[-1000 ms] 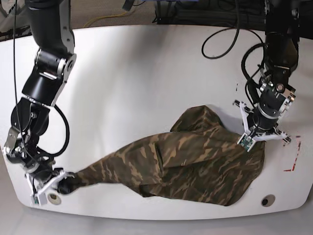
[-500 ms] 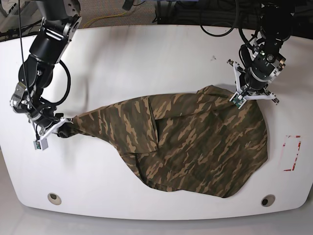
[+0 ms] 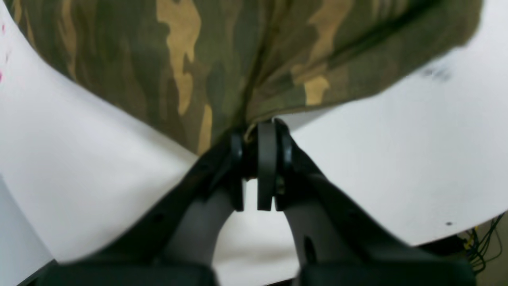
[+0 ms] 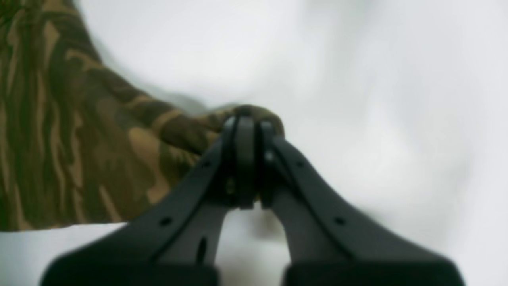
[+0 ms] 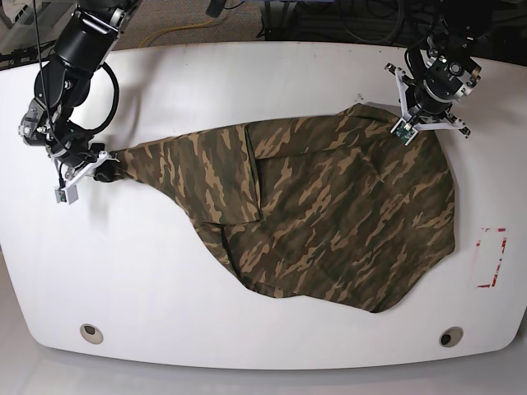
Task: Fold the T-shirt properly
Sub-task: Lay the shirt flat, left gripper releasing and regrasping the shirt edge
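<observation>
T-shirt (image 5: 329,214) lies spread across the white desk (image 5: 247,74), bulk at centre-right of the base view, one end drawn to a point at left. Right gripper (image 5: 100,167) jaws clamped on that left tip; left gripper (image 5: 409,122) jaws clamped on the shirt edge at upper right.

T-shirt (image 5: 329,214): soft cloth, camouflage print of olive green, dark brown, tan patches. Lay spread on white tabletop (image 5: 247,82), mostly flat, rumpled, shallow folds across body. Broad body lay toward tabletop's right half. One long tapered corner stretched toward tabletop's left edge, pulled to narrow point. Opposite upper corner drawn toward tabletop's far edge. Lower hem rounded, lay near front edge. Vertical fold ran down near middle.
</observation>
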You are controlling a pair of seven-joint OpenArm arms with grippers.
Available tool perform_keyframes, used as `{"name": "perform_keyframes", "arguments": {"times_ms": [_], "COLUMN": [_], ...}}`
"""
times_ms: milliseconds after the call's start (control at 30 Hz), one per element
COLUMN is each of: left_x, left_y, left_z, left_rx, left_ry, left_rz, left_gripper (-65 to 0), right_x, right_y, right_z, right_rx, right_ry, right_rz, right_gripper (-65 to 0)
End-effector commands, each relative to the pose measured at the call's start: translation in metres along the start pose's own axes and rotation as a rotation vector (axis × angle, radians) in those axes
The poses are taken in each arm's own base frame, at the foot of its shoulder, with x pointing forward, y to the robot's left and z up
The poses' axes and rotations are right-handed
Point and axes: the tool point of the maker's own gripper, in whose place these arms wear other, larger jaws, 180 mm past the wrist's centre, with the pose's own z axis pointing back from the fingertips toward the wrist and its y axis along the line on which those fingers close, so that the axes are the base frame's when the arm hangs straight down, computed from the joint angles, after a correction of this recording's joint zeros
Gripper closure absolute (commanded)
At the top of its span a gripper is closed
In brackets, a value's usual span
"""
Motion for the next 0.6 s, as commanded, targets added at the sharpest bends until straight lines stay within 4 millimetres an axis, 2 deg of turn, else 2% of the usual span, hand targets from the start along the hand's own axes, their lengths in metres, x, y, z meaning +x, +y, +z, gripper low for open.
{"name": "perform_keyframes", "arguments": {"times_ms": [0,167,200,267,333,400,500,567], "left_x": [0.009,0.010,0.013,0.015,0.021,0.028,0.028,0.024], "left_y": [0.005,-0.001,-0.003,-0.009,-0.013,-0.010,-0.001,0.025], "left_z": [0.004,0.003,0.003,0.003,0.004,0.006,0.009,0.013], "left_rx": [0.017,0.000,-0.010,-0.032,-0.058,-0.067,-0.071,-0.001], "left_ry": [-0.033,-0.040,-0.048,-0.057,-0.085,-0.129,-0.155,-0.152], "left_rz": [0.002,0.011,0.006,-0.012,-0.028,-0.039,-0.056,-0.007], "left_gripper": [-7.8,-36.3,-39.7,-41.5,-40.3,-39.9,-39.9,-39.9], "right_x": [0.020,0.023,0.024,0.022,0.024,0.028,0.031,0.031], "right_y": [-0.002,0.000,0.001,0.002,0.009,0.014,0.020,0.021], "right_z": [0.007,0.010,0.012,0.014,0.015,0.018,0.019,0.019], "right_rx": [-0.002,-0.006,-0.009,-0.012,-0.006,-0.006,-0.002,0.000], "right_ry": [-0.064,-0.077,-0.082,-0.083,-0.098,-0.114,-0.129,-0.130], "right_rz": [0.017,0.032,0.039,0.048,0.056,0.068,0.071,0.071], "right_gripper": [0.0,0.0,0.0,0.0,0.0,0.0,0.0,0.0]}}
